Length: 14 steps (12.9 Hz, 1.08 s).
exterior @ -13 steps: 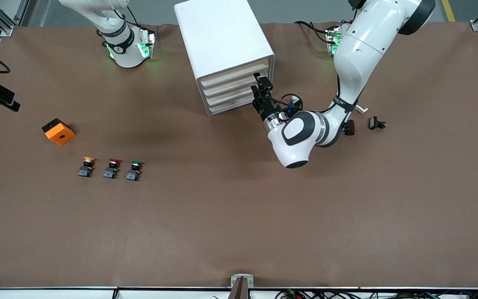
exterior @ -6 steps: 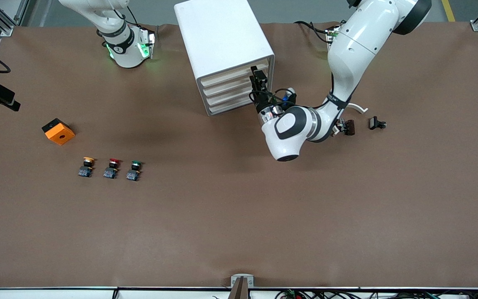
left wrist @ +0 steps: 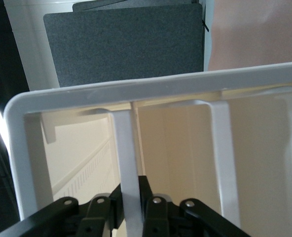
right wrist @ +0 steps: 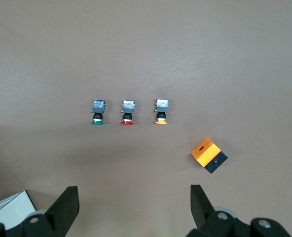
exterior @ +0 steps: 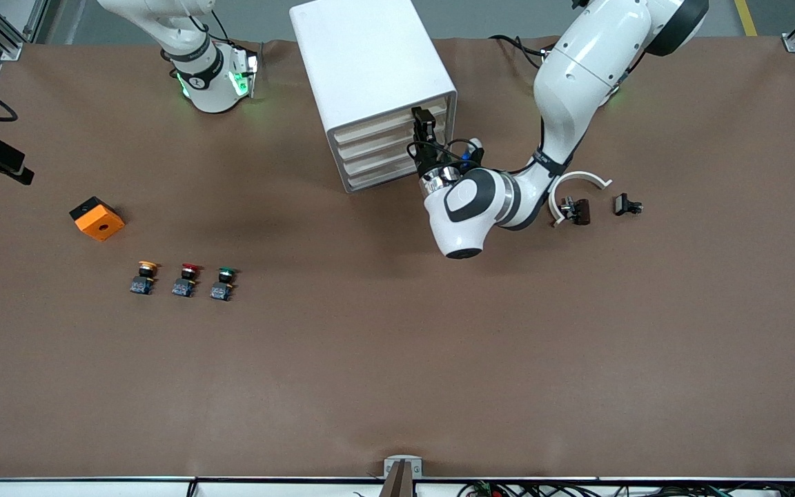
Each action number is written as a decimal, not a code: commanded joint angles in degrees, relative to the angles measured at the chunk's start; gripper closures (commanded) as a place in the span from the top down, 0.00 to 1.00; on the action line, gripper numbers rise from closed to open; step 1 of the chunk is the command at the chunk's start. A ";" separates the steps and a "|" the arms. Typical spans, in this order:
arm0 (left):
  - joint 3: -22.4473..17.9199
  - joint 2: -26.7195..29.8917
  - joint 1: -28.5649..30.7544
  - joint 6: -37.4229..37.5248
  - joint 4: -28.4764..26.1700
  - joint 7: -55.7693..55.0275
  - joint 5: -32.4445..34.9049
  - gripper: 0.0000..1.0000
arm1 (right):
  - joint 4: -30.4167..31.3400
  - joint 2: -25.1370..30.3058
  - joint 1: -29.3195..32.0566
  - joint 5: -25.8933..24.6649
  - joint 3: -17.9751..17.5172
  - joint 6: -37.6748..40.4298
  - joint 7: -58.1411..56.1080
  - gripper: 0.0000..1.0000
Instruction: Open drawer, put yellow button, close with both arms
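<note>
On the brown table [exterior: 397, 359], the drawer [exterior: 389, 119] at upper centre is not yet pulled out. The left gripper [exterior: 424, 126] is clenched on its front; the right gripper [right wrist: 131, 205], jaws spread, waits. The yellow button [exterior: 145, 275] sits lower left, untouched.

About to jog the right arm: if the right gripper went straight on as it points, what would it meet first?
The right gripper points down, fingers open; first would probably be bare table, short of the red button.

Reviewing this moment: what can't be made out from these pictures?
- Front view: the left gripper sits against the cabinet face; its own body hides what it grips.
- Left wrist view: fingers shut on a white strip, cut off by the frame edge; which drawer is unclear.
- Front view: the right gripper is outside the frame.
- Right wrist view: yellow button too small for detail.
</note>
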<state>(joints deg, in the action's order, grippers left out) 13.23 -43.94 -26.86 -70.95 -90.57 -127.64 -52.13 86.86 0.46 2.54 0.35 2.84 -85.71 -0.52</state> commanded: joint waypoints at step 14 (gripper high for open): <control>-1.62 -0.80 5.93 -0.23 4.08 0.03 -0.26 0.11 | 1.47 1.48 1.06 0.00 -0.81 0.02 -0.53 1.00</control>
<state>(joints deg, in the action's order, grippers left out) 12.23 -43.96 -22.98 -71.06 -89.19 -128.05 -52.03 86.87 0.46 2.54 0.36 2.83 -85.65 -0.52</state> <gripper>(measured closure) 0.894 0.000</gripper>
